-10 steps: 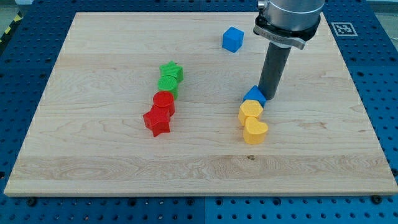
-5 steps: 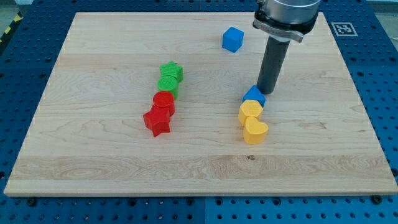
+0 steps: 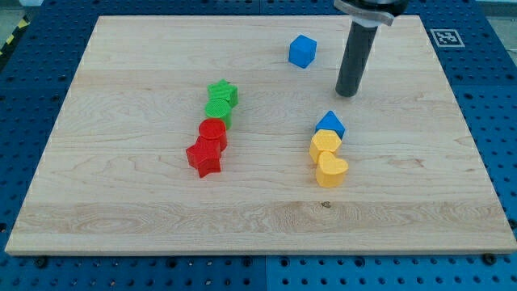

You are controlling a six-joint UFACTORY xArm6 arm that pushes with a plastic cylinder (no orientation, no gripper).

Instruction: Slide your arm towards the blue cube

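The blue cube (image 3: pixel 302 51) sits near the view's top, right of centre, on the wooden board (image 3: pixel 121 202). My tip (image 3: pixel 346 93) rests on the board below and to the right of the cube, apart from it. It stands above a second, wedge-like blue block (image 3: pixel 329 124), also without touching it.
A yellow block (image 3: pixel 325 144) and a yellow heart (image 3: pixel 330 170) lie just below the wedge-like blue block. At centre left a column holds a green star (image 3: pixel 222 92), a green round block (image 3: pixel 217 111), a red cylinder (image 3: pixel 213 131) and a red star (image 3: pixel 204 157).
My tip has slid towards the view's top, away from the wedge-like blue block it stood against, and is now closer to the blue cube. No block has moved.
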